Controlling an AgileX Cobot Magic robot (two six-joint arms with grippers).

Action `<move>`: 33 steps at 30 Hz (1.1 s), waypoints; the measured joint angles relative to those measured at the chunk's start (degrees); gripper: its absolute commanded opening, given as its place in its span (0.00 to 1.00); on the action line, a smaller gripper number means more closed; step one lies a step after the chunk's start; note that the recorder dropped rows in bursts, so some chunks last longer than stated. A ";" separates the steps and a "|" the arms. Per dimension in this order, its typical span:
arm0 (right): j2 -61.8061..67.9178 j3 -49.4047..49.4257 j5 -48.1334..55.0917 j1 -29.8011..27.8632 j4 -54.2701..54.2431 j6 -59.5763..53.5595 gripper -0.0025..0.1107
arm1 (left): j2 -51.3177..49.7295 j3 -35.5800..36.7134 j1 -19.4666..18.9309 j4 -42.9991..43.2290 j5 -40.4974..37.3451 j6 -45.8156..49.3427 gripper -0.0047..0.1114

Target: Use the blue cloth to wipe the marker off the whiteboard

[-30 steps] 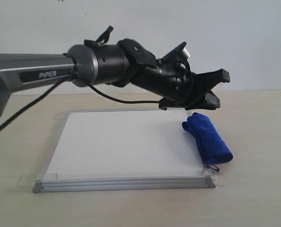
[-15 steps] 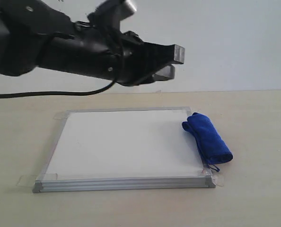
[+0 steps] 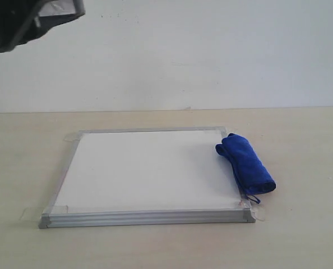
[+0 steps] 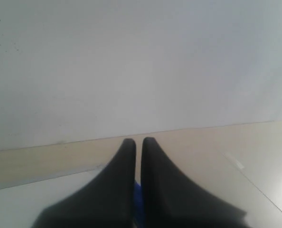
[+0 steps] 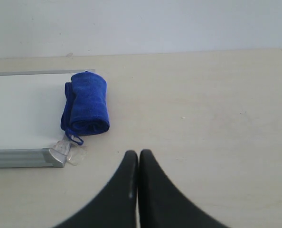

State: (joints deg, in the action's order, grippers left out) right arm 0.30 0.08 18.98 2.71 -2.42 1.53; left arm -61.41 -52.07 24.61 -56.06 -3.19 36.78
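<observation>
The whiteboard [image 3: 147,168] lies flat on the table with its silver frame and tape tabs at the corners; in the right wrist view its corner [image 5: 22,114] shows too. Its white face looks bare, and I see no marker lines on it. The blue cloth [image 3: 246,164] lies rolled along the board's right edge, its loop hanging at the near corner [image 5: 85,105]. My left gripper [image 4: 138,142] is shut, high above the table, with a sliver of the cloth [image 4: 137,202] showing far below between its fingers. My right gripper [image 5: 138,154] is shut over bare table, right of the cloth.
Only a dark piece of the left arm [image 3: 26,19] shows in the top left corner of the exterior view. The beige table [image 3: 301,224] runs back to a white wall [image 3: 211,56].
The left arm has risen and swung away to the upper left, leaving the space above the board. Board and cloth have not moved.
</observation>
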 measured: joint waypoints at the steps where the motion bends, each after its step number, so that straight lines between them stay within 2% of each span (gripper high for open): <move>1: 0.00 0.00 0.00 0.00 0.00 0.00 0.02 | 1.66 1.24 0.00 0.00 0.38 -0.18 0.08; 8: 0.00 0.00 0.00 0.00 0.00 0.00 0.02 | 13.61 9.06 0.00 0.29 0.53 -0.75 0.08; 14: 0.00 0.00 0.00 0.00 0.00 0.00 0.02 | 21.14 9.84 0.00 0.29 0.34 -0.75 0.08; 20: 0.00 0.00 0.00 0.00 0.00 0.00 0.02 | 23.13 9.88 0.00 0.39 0.34 -0.75 0.08; 22: 0.00 0.00 0.00 0.00 0.00 0.00 0.02 | 24.81 9.88 -0.95 2.45 -0.61 2.70 0.08; 24: 0.00 0.00 0.00 0.00 0.00 0.00 0.02 | 28.01 9.98 -4.22 7.16 -4.34 7.35 0.08; 25: 0.00 0.00 0.00 0.00 0.00 0.00 0.02 | 31.07 10.81 -7.73 9.56 -6.87 9.04 0.08; 30: 0.00 0.00 0.00 0.00 0.00 0.00 0.02 | 39.32 17.50 -18.85 11.72 -9.57 10.22 0.08; 33: 0.00 0.00 0.00 0.00 0.00 0.00 0.02 | 44.02 23.26 -24.17 11.72 -9.83 10.22 0.08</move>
State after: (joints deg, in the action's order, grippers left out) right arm 0.30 0.08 18.98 2.71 -2.42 1.53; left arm -17.39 -28.81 0.44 -44.34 -13.02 47.01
